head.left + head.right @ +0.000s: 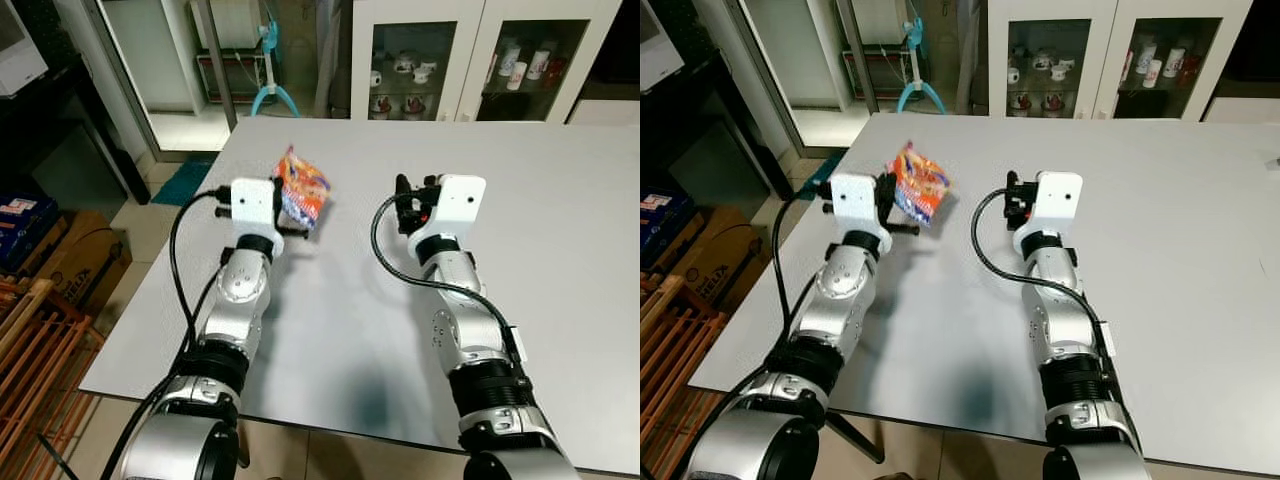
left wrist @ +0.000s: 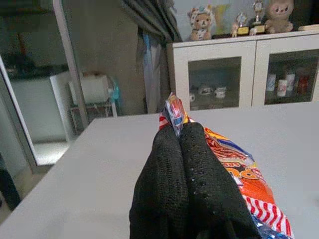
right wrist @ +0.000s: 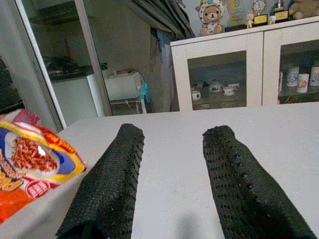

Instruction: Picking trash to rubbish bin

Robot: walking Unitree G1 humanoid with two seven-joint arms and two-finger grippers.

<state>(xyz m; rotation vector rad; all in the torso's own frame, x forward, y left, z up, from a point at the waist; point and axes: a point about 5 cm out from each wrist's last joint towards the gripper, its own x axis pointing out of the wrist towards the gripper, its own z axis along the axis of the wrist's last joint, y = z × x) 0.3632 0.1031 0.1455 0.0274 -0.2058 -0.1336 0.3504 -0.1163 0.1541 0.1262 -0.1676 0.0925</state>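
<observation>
A big white table takes up most of the room in front of the robot. Behind its far edge stands a white cabinet with glass doors and cups inside. On top of the cabinet sits a teddy bear. On the floor past the table's left edge there is a brown cardboard box and a wooden rack.

Both silver arms reach out over the table. The left gripper is near the left edge, and its two black fingers are squeezed tight on the top of a snack bag. The bag is orange, red and blue, and it hangs up in the air above the table, not touching it. The right gripper is over the middle of the table, beside the bag. Its fingers are spread apart with nothing between them.
</observation>
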